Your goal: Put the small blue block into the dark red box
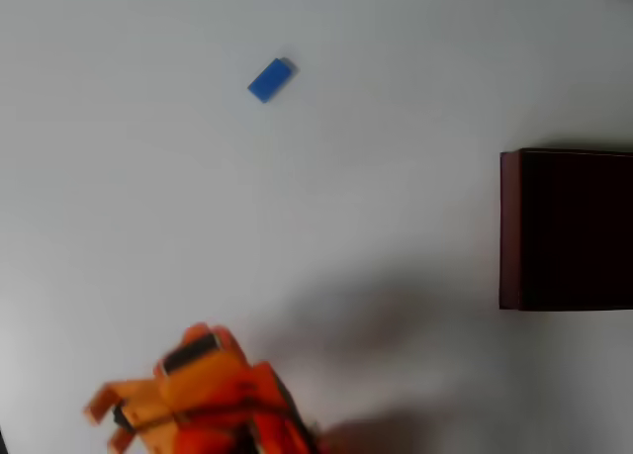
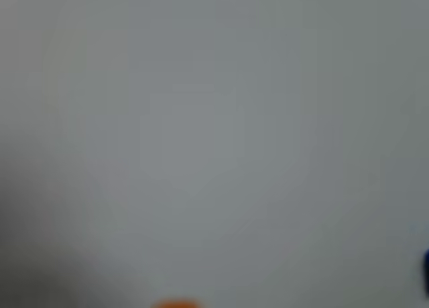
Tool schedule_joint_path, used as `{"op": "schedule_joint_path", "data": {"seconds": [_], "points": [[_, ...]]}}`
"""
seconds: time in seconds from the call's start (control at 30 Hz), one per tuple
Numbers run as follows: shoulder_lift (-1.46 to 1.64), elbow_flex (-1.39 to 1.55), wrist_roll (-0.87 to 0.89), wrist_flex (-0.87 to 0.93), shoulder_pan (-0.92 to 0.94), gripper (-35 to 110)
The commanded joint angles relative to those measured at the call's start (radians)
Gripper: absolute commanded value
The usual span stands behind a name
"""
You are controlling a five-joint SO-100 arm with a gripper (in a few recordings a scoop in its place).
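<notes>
In the overhead view, the small blue block (image 1: 270, 80) lies by itself on the white table (image 1: 396, 78). It is near the top edge, a bit left of the middle, and it is turned at a slant. The dark red box (image 1: 566, 230) sits at the right edge, partly cut off by the picture. It looks dark and empty inside. The orange gripper (image 1: 107, 422) is down near the bottom edge, on the left side, well apart from the block and from the box. Its fingers look nearly shut, with nothing between them. I think the job is just at its first step: going to the block. The next move calls for the arm to reach up the table toward the block, turn to match its slant, and come down over it. The table is bare and smooth, with a soft shadow beside the arm.

In the wrist view, things are very blurry. It shows grey-white table (image 2: 201, 120), a small orange bit at the bottom edge, and a dark blue speck at the right edge. I cannot tell what the speck is.
</notes>
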Motion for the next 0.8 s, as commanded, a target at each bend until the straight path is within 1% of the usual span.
{"op": "schedule_joint_path", "data": {"seconds": [0.0, 0.13, 0.27, 0.37, 0.67, 0.77], "points": [[-0.155, -0.202, -0.037, 0.054, 0.028, 1], [-0.175, -0.293, -0.046, 0.097, 0.08, 2], [-0.21, -0.38, -0.044, 0.158, 0.17, 7], [-0.253, -0.437, -0.091, 0.181, 0.219, 9], [-0.382, -0.569, -0.221, 0.175, 0.264, 12], [-0.416, -0.601, -0.268, 0.13, 0.253, 13]]}}
